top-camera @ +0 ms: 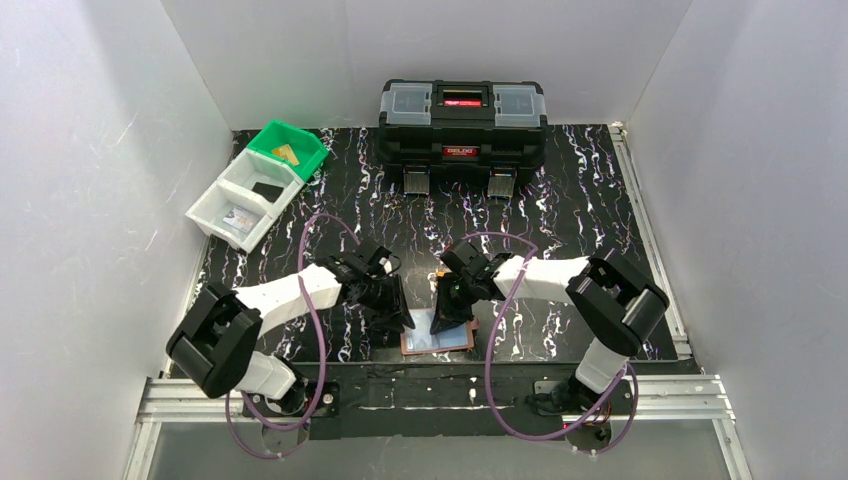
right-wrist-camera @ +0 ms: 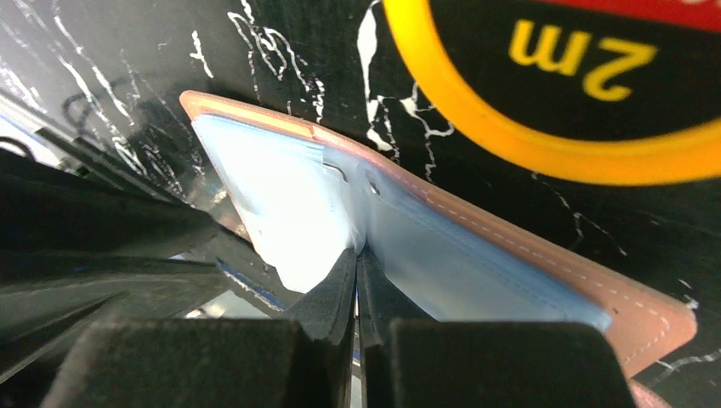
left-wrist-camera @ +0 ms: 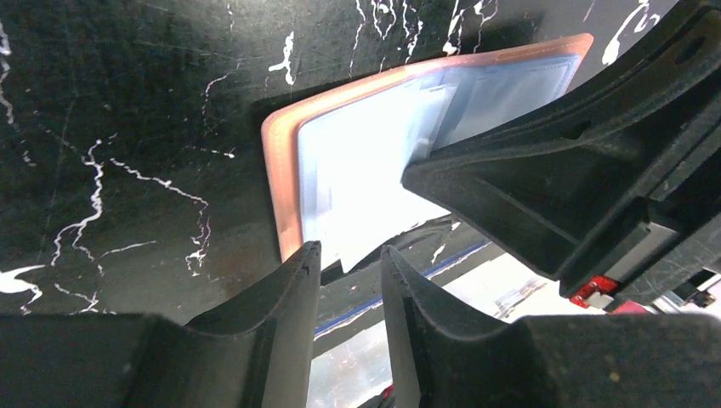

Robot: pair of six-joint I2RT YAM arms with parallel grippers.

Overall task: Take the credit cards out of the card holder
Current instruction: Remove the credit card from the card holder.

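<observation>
Top view: card holder (top-camera: 437, 338) lies open near the table (top-camera: 560, 220) front edge, between left gripper (top-camera: 398, 318) and right gripper (top-camera: 452, 305). Left wrist: jaws apart, at the clear sleeves' (left-wrist-camera: 357, 170) corner. Right wrist: jaws together at the sleeves' middle; yellow tape measure (right-wrist-camera: 476, 127) beyond.

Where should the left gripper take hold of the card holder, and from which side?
Probably the tan left cover edge, coming from the left. The card holder lies open, that rim sticks out past the pale sleeves, and the right gripper is shut at the middle fold.
</observation>
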